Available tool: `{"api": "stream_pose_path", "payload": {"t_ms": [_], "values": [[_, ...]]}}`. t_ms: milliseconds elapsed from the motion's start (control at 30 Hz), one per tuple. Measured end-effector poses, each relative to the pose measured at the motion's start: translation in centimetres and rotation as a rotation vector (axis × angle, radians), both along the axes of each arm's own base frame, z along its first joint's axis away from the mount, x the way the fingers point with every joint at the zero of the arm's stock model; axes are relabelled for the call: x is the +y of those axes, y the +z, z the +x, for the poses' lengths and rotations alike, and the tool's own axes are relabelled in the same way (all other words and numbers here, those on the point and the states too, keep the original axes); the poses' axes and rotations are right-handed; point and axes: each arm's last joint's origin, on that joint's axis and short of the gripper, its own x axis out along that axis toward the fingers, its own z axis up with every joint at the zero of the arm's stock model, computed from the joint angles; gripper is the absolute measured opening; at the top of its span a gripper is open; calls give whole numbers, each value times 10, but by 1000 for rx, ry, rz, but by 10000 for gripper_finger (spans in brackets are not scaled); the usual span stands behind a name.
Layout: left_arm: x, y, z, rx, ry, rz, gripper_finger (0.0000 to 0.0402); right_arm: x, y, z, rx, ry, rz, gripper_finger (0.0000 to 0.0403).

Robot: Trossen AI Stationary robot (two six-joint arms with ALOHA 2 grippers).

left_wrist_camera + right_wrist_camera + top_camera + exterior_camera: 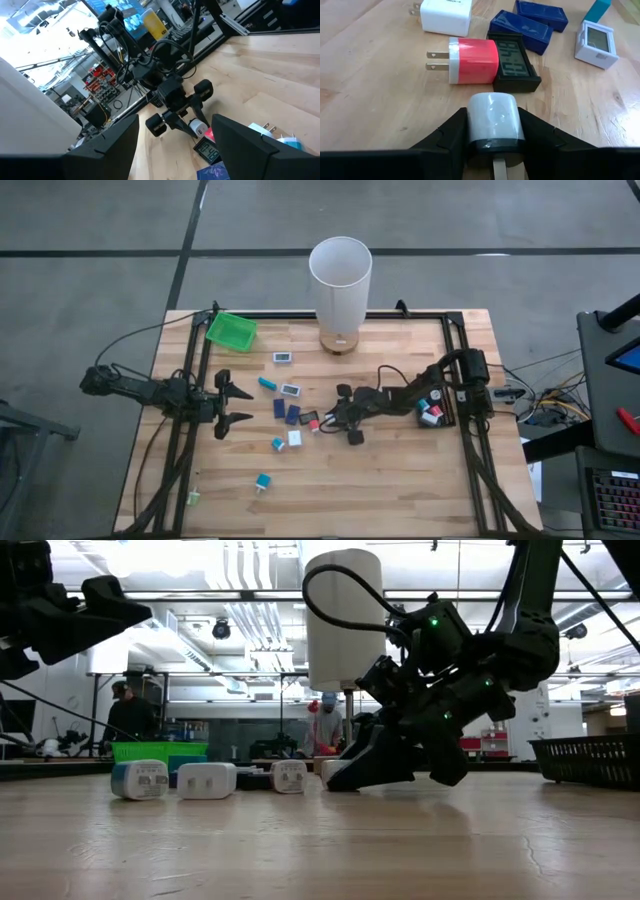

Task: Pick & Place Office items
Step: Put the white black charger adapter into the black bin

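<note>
Small office items lie mid-table: dark blue rectangles (pixel 286 411), teal bits (pixel 267 383), white-framed clocks (pixel 291 390), a white charger (pixel 295 438) and a red charger (pixel 470 60) next to a black clock (pixel 515 62). My right gripper (pixel 330 420) is low over the table beside the red charger, shut on a white block with a dark base (pixel 495 117). My left gripper (pixel 228 405) hovers open near the table's left side, touching nothing. My right gripper pinches the white block (pixel 495 117) between its two fingers, one on each side wall (pixel 469 127). The block's rounded white end points away from the wrist; its metal prong (pixel 500 170) points back toward it. I cannot tell whether it is lifted off the wood.
A tall white cylinder (pixel 340 280) stands at the far edge. A green tray (pixel 231 330) sits at the far left corner. A black tray (pixel 432 412) with a few pieces lies under the right arm. More teal pieces (pixel 262 481) lie toward the near edge.
</note>
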Motion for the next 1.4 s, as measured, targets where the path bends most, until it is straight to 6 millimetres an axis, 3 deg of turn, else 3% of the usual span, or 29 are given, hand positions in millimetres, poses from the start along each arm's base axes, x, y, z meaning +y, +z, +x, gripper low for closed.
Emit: {"api": "stream_pose_path", "payload": {"t_ms": [300,633,967,1400], "values": [[0,0,0,0,0,0,257,-1,10,-1,-8,-28,3,137],[0,0,0,0,1,0,257,-3,82,-19,-18,-116,11,137],[0,0,0,0,0,0,257,-7,136,-69,91,-374,198,137],[0,0,0,0,0,0,257,-10,162,-144,287,-829,553,137]]}}
